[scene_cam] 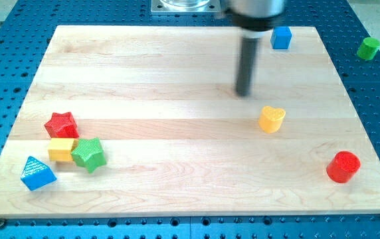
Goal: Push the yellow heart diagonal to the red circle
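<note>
Nearest us, by the table's bottom-left corner, sits a blue triangle (37, 174). Our rod has no fingers to open or close; my tip (244, 93) stands apart from the yellow heart (271, 119), toward the top edge. We judge the push barely begun: the red circle (343, 166) waits near the bottom-right corner, well apart from the heart.

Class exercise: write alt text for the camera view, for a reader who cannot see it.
My tip stands on a wooden board, up-left of a yellow heart, not touching it; a red circle sits near the board's lower right. A red star, yellow block, green star and blue triangle cluster lower left.
</note>
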Tool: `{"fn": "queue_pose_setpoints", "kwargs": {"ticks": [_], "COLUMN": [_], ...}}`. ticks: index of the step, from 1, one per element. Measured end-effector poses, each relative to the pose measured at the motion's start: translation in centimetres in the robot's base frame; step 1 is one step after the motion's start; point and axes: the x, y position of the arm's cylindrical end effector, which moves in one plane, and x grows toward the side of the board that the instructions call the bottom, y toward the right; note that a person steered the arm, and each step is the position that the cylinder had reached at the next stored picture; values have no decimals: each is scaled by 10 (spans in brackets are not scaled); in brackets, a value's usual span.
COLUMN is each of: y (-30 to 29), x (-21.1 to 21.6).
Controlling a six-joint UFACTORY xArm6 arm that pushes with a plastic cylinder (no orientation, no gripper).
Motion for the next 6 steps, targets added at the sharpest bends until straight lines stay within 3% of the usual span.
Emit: {"fn": "queue_pose_setpoints", "kwargs": {"ticks": [1, 2, 3, 4, 5, 6], "y": [52, 22, -53, -206, -116, -48], "x": [40, 69, 78, 80, 54, 67]}}
